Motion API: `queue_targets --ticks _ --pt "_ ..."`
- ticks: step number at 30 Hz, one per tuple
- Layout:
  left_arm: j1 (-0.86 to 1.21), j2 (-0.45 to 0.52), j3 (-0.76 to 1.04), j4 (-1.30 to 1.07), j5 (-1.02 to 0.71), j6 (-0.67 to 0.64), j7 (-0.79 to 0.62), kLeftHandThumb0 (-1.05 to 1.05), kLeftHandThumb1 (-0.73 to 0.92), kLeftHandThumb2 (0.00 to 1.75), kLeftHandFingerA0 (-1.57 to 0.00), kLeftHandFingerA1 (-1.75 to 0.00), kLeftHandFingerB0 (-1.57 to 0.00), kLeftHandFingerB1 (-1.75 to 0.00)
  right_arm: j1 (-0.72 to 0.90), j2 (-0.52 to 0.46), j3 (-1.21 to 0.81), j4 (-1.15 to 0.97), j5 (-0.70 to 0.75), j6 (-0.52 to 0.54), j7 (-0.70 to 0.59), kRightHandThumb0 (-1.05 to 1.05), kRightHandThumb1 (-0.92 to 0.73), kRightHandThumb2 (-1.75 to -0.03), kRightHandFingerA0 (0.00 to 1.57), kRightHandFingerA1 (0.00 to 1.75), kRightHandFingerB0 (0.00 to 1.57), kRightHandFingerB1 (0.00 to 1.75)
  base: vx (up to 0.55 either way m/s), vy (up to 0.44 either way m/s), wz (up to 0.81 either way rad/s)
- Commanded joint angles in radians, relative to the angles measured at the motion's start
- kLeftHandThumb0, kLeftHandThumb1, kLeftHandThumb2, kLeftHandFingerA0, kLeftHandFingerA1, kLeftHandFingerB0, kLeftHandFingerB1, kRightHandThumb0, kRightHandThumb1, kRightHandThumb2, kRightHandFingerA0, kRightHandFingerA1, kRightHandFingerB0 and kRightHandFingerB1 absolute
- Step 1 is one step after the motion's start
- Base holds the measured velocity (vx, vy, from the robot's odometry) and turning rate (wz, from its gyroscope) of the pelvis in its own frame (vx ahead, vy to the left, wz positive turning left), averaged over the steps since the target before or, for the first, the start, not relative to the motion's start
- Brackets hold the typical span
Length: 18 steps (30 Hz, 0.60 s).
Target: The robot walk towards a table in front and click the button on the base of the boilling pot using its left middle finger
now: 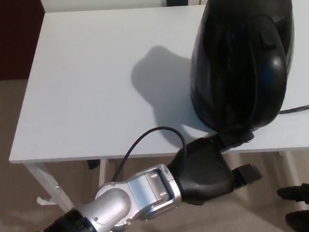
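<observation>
One white table (89,88) fills most of the view, standing on beige carpet (6,200), with a dark red panel (8,38) at the upper left. A black pot (240,57) sits at the table's right side near the front edge, its shadow cast leftward, and a thin black cord (302,108) runs off to the right. The left hand (208,168) reaches in from below the table edge, fingers (235,138) apart and holding nothing; the upper finger meets the pot's base at the front, the lower juts out under the edge. The right hand (305,206) shows only dark fingertips at the lower right; I cannot tell its state.
</observation>
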<state>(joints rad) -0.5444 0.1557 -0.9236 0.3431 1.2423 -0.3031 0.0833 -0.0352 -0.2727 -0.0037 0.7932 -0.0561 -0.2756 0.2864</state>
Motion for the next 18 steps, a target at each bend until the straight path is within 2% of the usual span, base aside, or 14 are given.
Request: queue_targets --ticks 1,3,4,5,6,7,8,9,10,11,15,18 --pt "-0.01 -0.007 -0.004 0.01 0.012 0.048 -0.075 -0.3 0.43 0.94 0.0 -0.48 0.0 -0.48 0.008 -0.001 0.001 -0.017 -0.003 0.03 -0.013 -0.24 -0.56 -0.56 0.41 0.42 0.37 0.36 0.0 0.0 0.0" --pt "-0.009 -0.009 -0.004 0.009 0.012 0.053 -0.084 -0.3 0.42 0.94 0.0 -0.48 0.0 -0.47 0.006 -0.002 0.006 -0.02 -0.013 0.03 -0.022 -0.25 -0.56 -0.56 0.39 0.41 0.37 0.36 0.0 0.0 0.0" --pt "-0.01 -0.013 -0.005 0.017 0.009 0.051 -0.077 -0.48 0.54 0.57 -0.16 -0.27 -0.18 -0.28 0.006 -0.003 0.008 -0.026 -0.016 0.03 -0.024 -0.26 -0.56 -0.57 0.42 0.43 0.38 0.36 0.0 0.0 0.0" --pt "-0.011 -0.016 -0.012 0.023 0.016 0.054 -0.074 -0.3 0.39 0.92 0.0 -0.48 0.0 -0.47 0.006 -0.01 0.019 -0.033 -0.034 0.032 -0.033 -0.29 -0.58 -0.57 0.39 0.41 0.39 0.36 0.0 0.0 0.0" --pt "-0.011 -0.017 -0.016 0.025 0.019 0.054 -0.074 -0.52 0.49 0.66 -0.14 -0.33 -0.14 -0.33 0.007 -0.013 0.022 -0.034 -0.037 0.03 -0.033 -0.29 -0.59 -0.58 0.44 0.43 0.42 0.37 0.0 0.0 0.0" --pt "-0.011 -0.017 -0.017 0.024 0.019 0.053 -0.075 -0.52 0.49 0.66 -0.14 -0.33 -0.14 -0.33 0.007 -0.012 0.019 -0.032 -0.03 0.025 -0.028 -0.29 -0.59 -0.58 0.44 0.43 0.42 0.37 0.0 0.0 0.0" --pt "-0.009 -0.017 -0.019 0.024 0.021 0.054 -0.073 -0.52 0.49 0.66 -0.15 -0.33 -0.15 -0.33 0.011 -0.006 0.008 -0.035 -0.006 0.022 -0.01 -0.29 -0.62 -0.58 0.53 0.44 0.45 0.38 0.0 0.0 0.0" --pt "-0.009 -0.017 -0.021 0.021 0.023 0.057 -0.078 -0.3 0.39 0.92 0.0 -0.48 0.0 -0.47 0.012 -0.005 0.006 -0.037 0.0 0.02 -0.006 -0.32 -0.64 -0.59 0.51 0.43 0.46 0.38 0.0 0.0 0.0" --pt "-0.009 -0.017 -0.022 0.018 0.024 0.059 -0.086 -0.3 0.39 0.92 0.0 -0.48 0.0 -0.47 0.013 -0.006 0.009 -0.038 -0.006 0.019 -0.011 -0.32 -0.64 -0.59 0.51 0.43 0.46 0.38 0.0 0.0 0.0" --pt "-0.004 -0.015 -0.025 0.012 0.028 0.06 -0.08 -0.46 0.5 0.56 -0.17 -0.27 -0.18 -0.28 0.02 -0.01 0.013 -0.049 -0.013 0.015 -0.011 -0.39 -0.69 -0.6 0.55 0.43 0.48 0.38 0.0 0.0 0.0" --pt "-0.001 -0.012 -0.032 0.008 0.034 0.066 -0.078 -0.44 0.48 0.55 -0.16 -0.27 -0.18 -0.28 0.027 -0.013 0.012 -0.044 -0.007 -0.043 0.004 -0.41 -0.71 -0.61 0.53 0.43 0.45 0.37 0.0 0.0 0.0" --pt "0.0 -0.014 -0.035 0.029 0.025 0.059 -0.052 -0.46 0.46 0.55 -0.18 -0.28 -0.19 -0.29 0.026 -0.03 0.032 -0.04 -0.044 -0.069 -0.015 -0.41 -0.72 -0.62 0.53 0.42 0.48 0.37 0.0 0.0 0.0"
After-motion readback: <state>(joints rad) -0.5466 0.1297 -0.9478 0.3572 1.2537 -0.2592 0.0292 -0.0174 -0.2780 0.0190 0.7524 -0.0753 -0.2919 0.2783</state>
